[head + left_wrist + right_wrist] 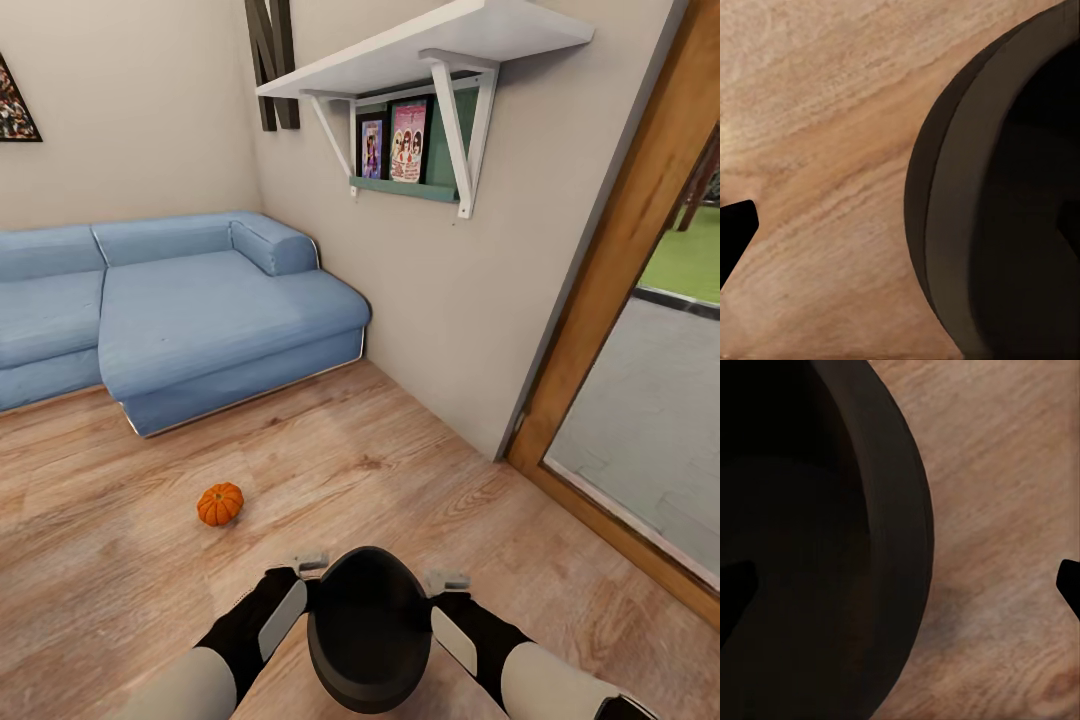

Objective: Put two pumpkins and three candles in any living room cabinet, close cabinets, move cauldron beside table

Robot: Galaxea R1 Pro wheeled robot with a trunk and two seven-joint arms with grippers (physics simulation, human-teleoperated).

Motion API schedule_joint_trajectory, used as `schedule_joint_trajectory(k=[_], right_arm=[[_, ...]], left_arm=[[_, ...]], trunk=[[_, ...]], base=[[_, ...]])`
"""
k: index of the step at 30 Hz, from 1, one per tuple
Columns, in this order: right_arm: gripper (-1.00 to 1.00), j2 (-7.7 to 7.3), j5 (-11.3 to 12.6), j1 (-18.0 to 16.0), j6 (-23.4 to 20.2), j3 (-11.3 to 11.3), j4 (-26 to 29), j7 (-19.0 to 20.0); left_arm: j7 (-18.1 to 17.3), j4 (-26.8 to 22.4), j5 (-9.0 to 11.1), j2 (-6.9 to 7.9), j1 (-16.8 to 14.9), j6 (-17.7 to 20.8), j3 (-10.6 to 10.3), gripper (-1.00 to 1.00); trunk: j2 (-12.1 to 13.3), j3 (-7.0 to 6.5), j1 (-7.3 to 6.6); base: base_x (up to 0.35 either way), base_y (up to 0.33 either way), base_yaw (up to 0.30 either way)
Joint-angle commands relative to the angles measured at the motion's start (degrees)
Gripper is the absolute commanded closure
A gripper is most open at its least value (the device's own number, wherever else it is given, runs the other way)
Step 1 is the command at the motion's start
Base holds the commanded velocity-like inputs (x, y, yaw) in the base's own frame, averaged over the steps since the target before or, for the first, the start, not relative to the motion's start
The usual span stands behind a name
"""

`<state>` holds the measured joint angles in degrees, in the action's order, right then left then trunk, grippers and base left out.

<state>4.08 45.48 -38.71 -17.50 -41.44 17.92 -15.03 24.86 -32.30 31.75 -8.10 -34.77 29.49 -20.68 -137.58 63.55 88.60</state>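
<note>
Black cauldron [368, 625] sits between our two hands, left hand [310, 563] and right hand [446, 579] each open astride rim, over wood floor [420, 470]. Pumpkin [220, 504] near, front-left. Once gripped, we keep pot level, roll slow, steer clear of pumpkin.

A quiet corner of the living room

A blue sectional sofa [180, 310] filled the left of the frame on the wood floor [420, 480]. At upper centre a white wall shelf [430, 45] hung over a teal rack of picture books [395, 140]. A wood-framed glass door [640, 330] stood at right, grass beyond.
</note>
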Motion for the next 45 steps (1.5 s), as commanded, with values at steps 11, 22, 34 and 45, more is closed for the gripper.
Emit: schedule_joint_trajectory(k=[11,22,34,45], right_arm=[[-1.0,-0.04,0.48,-0.05,-0.07,-0.48,0.1,-0.44],[-1.0,-0.04,0.47,-0.05,-0.07,-0.5,0.1,-0.44],[-1.0,-0.04,0.4,-0.05,-0.07,-0.57,0.19,-0.44],[-1.0,-0.04,0.4,-0.05,-0.07,-0.73,0.19,-0.41]], left_arm=[[0.54,2.91,0.94,-0.54,-0.04,-5.54,-2.5,-1.0],[0.54,2.98,1.0,-0.45,-0.04,-5.81,-2.52,-1.0],[-0.63,5.33,1.0,-0.68,-0.04,-9.14,-2.85,-1.0],[-4.53,7.12,0.71,-1.17,-0.04,-11.02,-3.39,-1.0]], trunk=[[-0.02,0.05,-0.01],[-0.42,0.23,0.21],[-1.63,0.77,0.87],[-3.23,1.48,1.75]], base=[[0.0,0.0,0.0],[0.0,0.0,0.0],[0.0,0.0,0.0],[0.0,0.0,0.0]])
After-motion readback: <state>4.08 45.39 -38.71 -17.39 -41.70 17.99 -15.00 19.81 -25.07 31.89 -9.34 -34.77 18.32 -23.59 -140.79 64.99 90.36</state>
